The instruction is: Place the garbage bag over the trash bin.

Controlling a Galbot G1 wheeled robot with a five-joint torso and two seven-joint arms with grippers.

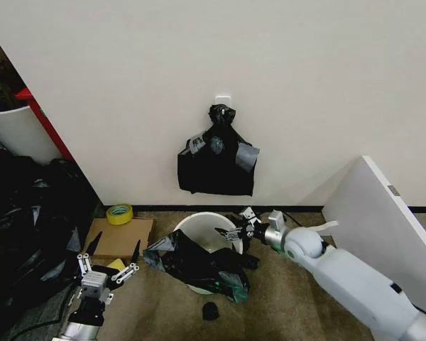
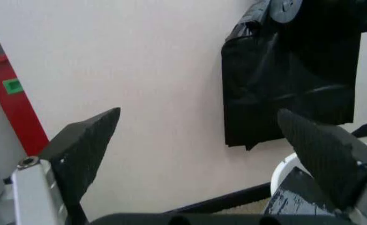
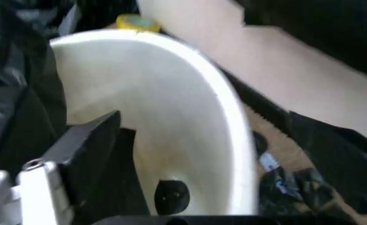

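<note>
The cream-white trash bin [image 1: 202, 229] stands on the carpet below the wall, a bit of its white lower side showing. The glossy black garbage bag [image 1: 199, 263] lies crumpled over the bin's near rim and down its front, while the far rim is bare. My right gripper [image 1: 231, 231] is open at the bin's right rim, just above the opening. In the right wrist view one of its fingers [image 3: 89, 145] reaches inside the trash bin [image 3: 170, 93], with the garbage bag [image 3: 14, 93] beside it. My left gripper [image 1: 108, 268] [image 2: 202, 140] hangs open and holds nothing, low to the left of the bin.
A knotted bundle of black bags [image 1: 216, 163] hangs on the wall above the bin. A yellow tape roll [image 1: 119, 213] and flat cardboard [image 1: 121, 238] lie to the left, beyond them a heap of black bags [image 1: 21, 213]. A white board [image 1: 383, 220] leans at the right. A black scrap [image 1: 210, 310] lies in front.
</note>
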